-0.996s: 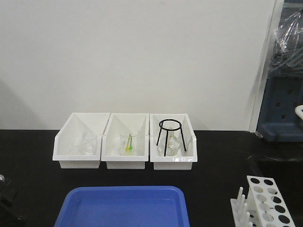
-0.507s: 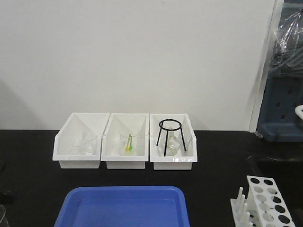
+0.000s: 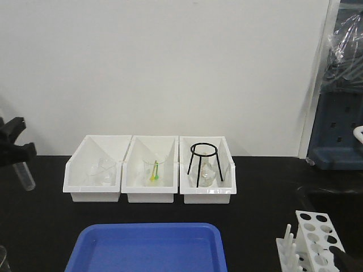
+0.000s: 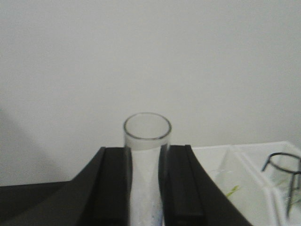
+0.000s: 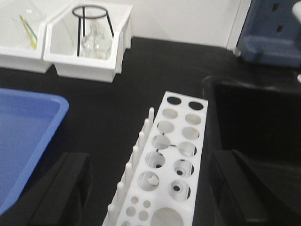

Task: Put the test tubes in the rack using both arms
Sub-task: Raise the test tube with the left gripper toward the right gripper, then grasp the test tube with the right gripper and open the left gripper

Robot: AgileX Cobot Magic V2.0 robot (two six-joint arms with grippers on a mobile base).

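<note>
My left gripper point(image 3: 12, 146) is at the far left, raised above the black table, shut on a clear test tube point(image 3: 25, 175) that hangs tilted below it. In the left wrist view the tube point(image 4: 146, 141) stands between both black fingers point(image 4: 113, 188), its round rim above them. The white rack point(image 3: 321, 241) stands at the front right. In the right wrist view the rack point(image 5: 175, 155) lies between my right gripper's point(image 5: 150, 193) wide-apart fingers point(image 5: 63, 188), its holes showing no tubes and its pegs on the left. Only a tip of the right gripper point(image 3: 347, 262) shows in the front view.
Three white bins point(image 3: 150, 195) stand at the back; the right one holds a black tripod point(image 3: 203, 161) over a flask. A blue tray point(image 3: 147, 249) lies at the front centre. A clear glass rim point(image 3: 2, 255) shows at bottom left. A dark recess point(image 5: 256, 117) lies right of the rack.
My left gripper has risen from the bottom left corner to the left edge, now holding a test tube. A tip of the right gripper has appeared beside the rack.
</note>
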